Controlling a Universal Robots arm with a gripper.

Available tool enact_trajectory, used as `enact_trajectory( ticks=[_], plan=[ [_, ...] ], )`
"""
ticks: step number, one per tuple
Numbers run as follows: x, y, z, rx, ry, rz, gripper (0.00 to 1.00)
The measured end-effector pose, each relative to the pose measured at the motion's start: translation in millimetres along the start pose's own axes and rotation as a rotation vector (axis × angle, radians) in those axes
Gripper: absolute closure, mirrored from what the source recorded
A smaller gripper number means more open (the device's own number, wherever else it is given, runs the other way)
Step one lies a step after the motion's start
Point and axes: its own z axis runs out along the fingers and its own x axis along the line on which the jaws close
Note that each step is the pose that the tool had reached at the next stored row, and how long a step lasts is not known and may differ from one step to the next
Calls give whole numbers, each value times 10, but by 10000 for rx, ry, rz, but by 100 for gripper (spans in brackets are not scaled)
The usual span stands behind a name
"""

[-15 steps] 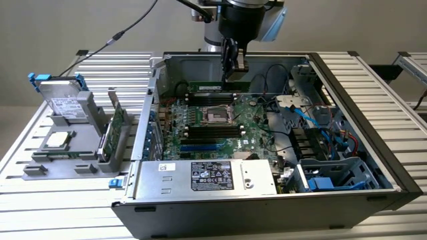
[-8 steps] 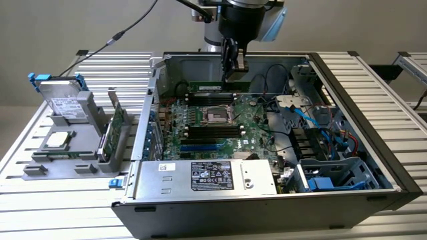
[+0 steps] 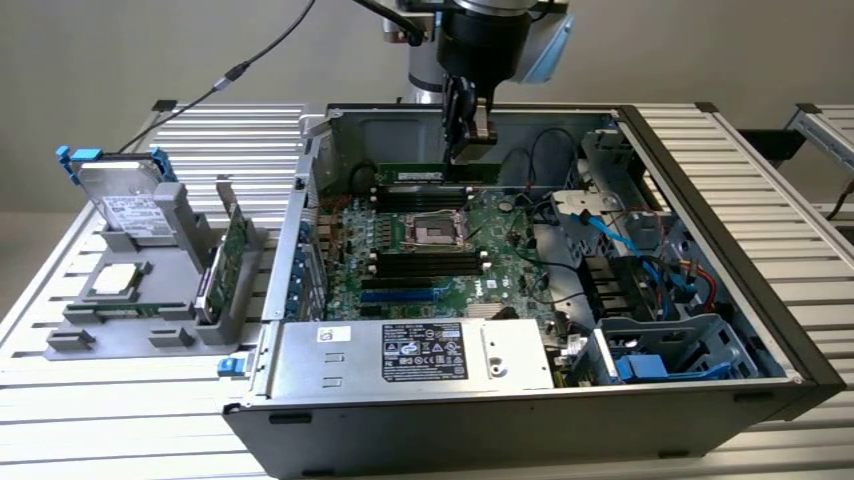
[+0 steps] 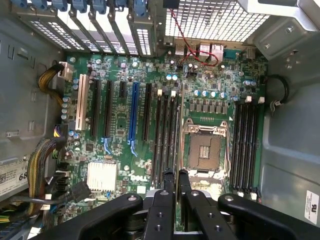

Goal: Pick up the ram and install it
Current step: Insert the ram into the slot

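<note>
Open computer case on a slatted table.

Nearest: the silver power supply with its black label.

Beside the case, on the exterior view's left: a grey stand carrying a hard drive, a square processor chip and an upright green card.

Behind the power supply: the green motherboard, with an empty processor socket at its middle and black memory slots on either side of it.

High above the board: the ram, a long green stick held level and on edge over the near slots.

Above it: the gripper, hanging straight down and clamped on the ram. From the wrist, the stick runs edge-on between the two fingers.
</note>
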Motion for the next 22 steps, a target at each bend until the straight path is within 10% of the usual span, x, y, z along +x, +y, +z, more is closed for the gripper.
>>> enact_trajectory(
  ticks=[22],
  plan=[
    [46,-13,436,3,-8,-1,86]
  ],
)
